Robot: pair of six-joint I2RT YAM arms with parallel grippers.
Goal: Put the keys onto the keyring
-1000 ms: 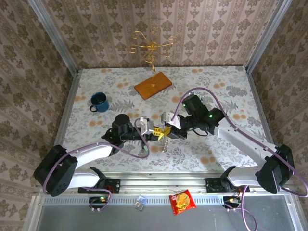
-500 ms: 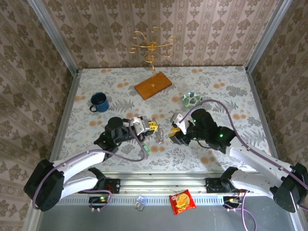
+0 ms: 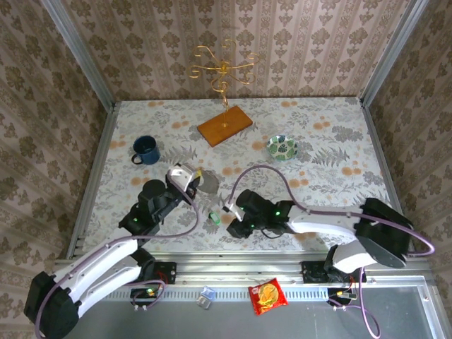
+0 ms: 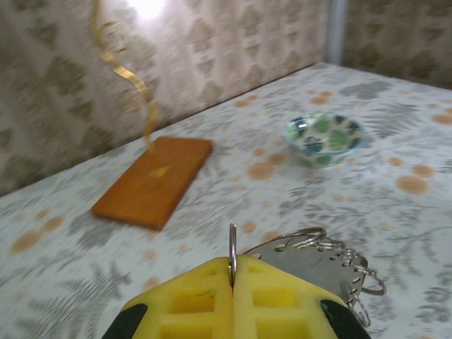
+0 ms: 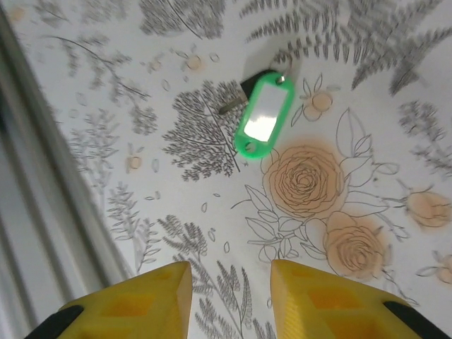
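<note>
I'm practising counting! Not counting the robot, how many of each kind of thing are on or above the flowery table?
Mug: 1
Bowl: 1
Stand: 1
Key tag: 1
Keyring: 1
Total: 5

The top external camera looks down over the whole table point(image 3: 332, 134) from behind the arms. The left wrist camera looks nearly level past the left gripper point(image 4: 232, 272) to the bowl point(image 4: 323, 135) ahead, which the overhead view shares. The right wrist camera stares closely down beyond the right gripper point(image 5: 229, 272).
</note>
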